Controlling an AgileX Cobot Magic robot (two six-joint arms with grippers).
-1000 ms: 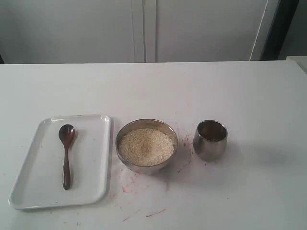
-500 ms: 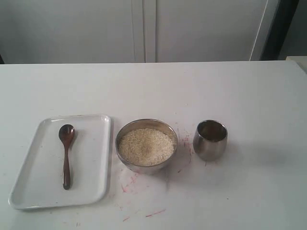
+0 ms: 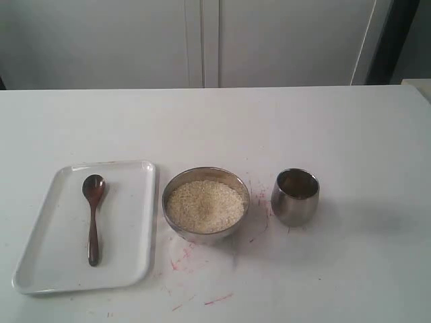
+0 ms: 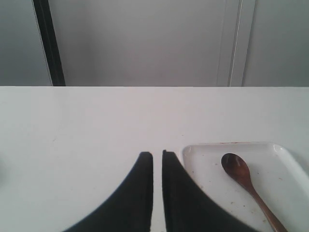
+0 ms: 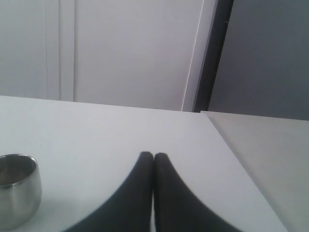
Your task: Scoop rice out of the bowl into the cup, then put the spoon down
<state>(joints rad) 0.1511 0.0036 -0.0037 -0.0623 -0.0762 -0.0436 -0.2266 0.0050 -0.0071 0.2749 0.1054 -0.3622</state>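
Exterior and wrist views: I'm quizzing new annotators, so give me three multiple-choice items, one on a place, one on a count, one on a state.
1. The spoon lies: A) on the white tray; B) in the bowl; C) in the cup.
2. Steel vessels on the table: A) one; B) two; C) three.
3. The right gripper is: A) wide open; B) shut, empty; C) shut on the spoon.
Answers: 1 A, it rests lengthwise on the tray; 2 B, only the bowl and the cup; 3 B, its jaws meet with nothing between them.
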